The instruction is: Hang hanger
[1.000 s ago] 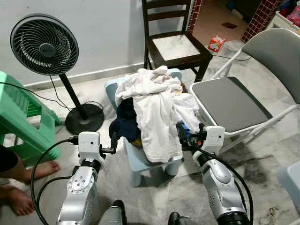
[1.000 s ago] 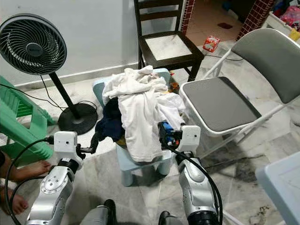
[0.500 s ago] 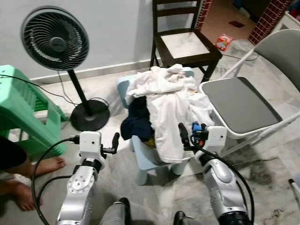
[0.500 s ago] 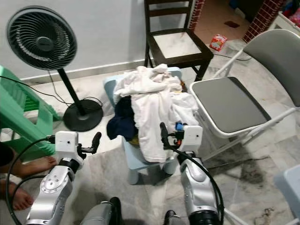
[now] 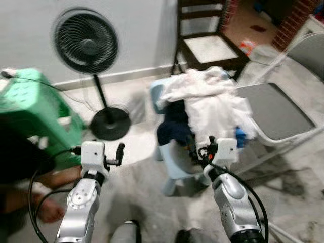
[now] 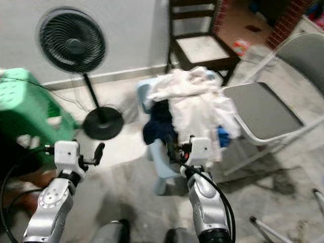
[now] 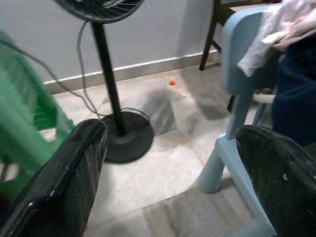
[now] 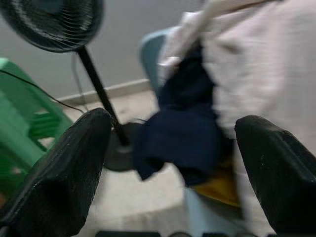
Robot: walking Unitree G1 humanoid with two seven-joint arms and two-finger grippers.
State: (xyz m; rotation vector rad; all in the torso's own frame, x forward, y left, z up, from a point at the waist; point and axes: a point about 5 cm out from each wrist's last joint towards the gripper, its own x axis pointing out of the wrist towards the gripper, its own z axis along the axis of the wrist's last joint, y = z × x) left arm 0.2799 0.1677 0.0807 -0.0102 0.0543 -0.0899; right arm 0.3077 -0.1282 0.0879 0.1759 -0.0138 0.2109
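Ahead, laundry pile (image 5: 207, 104) (blurred) smothers blue chair (image 5: 174, 162); both end effectors spread, apparently empty.

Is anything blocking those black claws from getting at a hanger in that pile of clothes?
No hanger can be made out. The heap of white clothes and a dark navy garment cover the pale blue plastic chair. The right gripper hovers open before it; the left gripper is open over floor.

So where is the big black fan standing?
In the left eye view the fan stands on the floor by the white wall, to the robot's left, between the green stool and the light blue chair piled with clothes.
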